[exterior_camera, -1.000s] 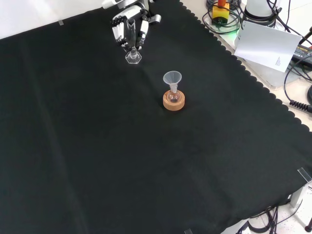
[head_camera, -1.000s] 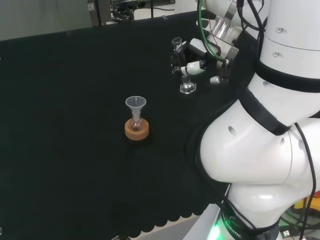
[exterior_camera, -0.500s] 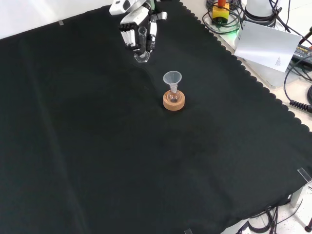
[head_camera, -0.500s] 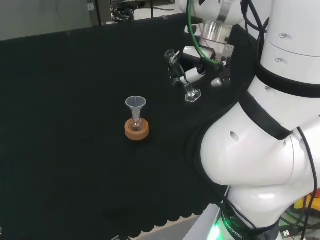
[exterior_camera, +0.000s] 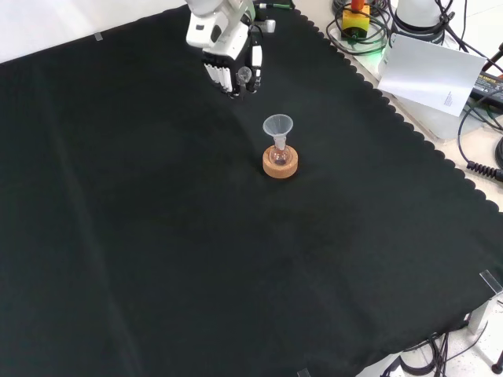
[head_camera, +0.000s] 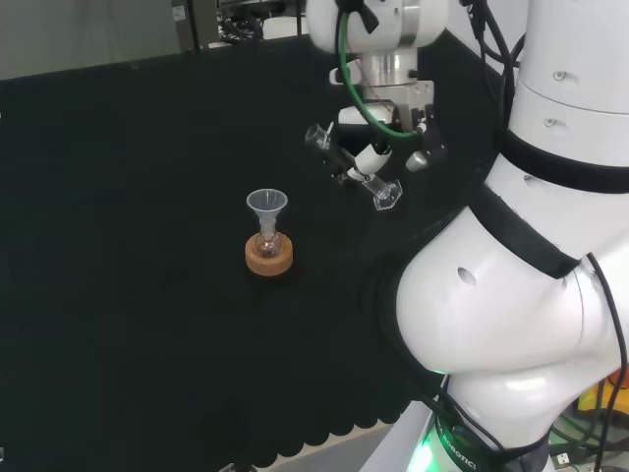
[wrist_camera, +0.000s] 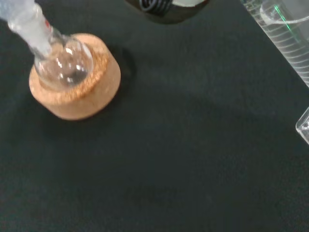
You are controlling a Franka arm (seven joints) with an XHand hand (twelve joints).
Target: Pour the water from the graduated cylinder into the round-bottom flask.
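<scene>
Robot hand, fingers curled around the tilted graduated cylinder, holds it aloft.

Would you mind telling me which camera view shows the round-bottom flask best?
The wrist view: the round-bottom flask is close, its clear bulb seated in the cork ring. In the head view and front view it is small under the funnel, its bulb hard to make out.

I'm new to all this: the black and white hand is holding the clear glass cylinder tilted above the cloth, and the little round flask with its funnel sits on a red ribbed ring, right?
Nearly. The black and white hand does hold the clear glass cylinder tilted above the cloth, but the little round flask with its funnel sits on a cork ring, not a red ribbed one; the head view shows it.
</scene>
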